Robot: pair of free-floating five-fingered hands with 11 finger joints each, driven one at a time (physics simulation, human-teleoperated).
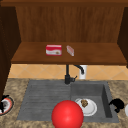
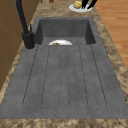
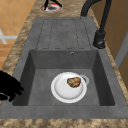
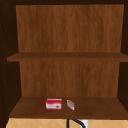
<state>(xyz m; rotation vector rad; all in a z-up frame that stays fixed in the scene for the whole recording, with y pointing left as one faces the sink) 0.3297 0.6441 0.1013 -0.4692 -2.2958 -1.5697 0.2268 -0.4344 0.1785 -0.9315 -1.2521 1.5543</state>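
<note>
On my far left, the left hand (image 1: 2,105) sits at the picture's edge over a red-rimmed plate (image 1: 7,106) on the counter (image 1: 15,87). From the right side view I see that hand (image 3: 50,3) at the far end, dark fingers reaching down onto the plate (image 3: 51,8), but I cannot tell whether they are spread or closed on it.

Moving right, the grey sink (image 1: 45,97) has its ribbed drainboard on the left and its basin on the right. A black faucet (image 1: 67,75) stands at the back rim, between the two halves. A large red ball (image 1: 67,115) shows in front of the sink's near edge in the front view. In the basin lies a white plate (image 1: 87,107) carrying a brown cookie (image 1: 84,103); from the right side, the cookie (image 3: 74,82) rests on the plate's (image 3: 65,89) faucet-side half.

Further right, the right hand (image 1: 117,104) hovers over the counter just beside the basin's right wall, fingers curled inward with nothing in them. In the right side view it (image 3: 8,86) hangs at the basin's outer rim, apart from the white plate.

Above, on the lower cabinet shelf (image 1: 100,56), a red and white box (image 1: 53,49) lies left of a small pink packet (image 1: 70,50).
</note>
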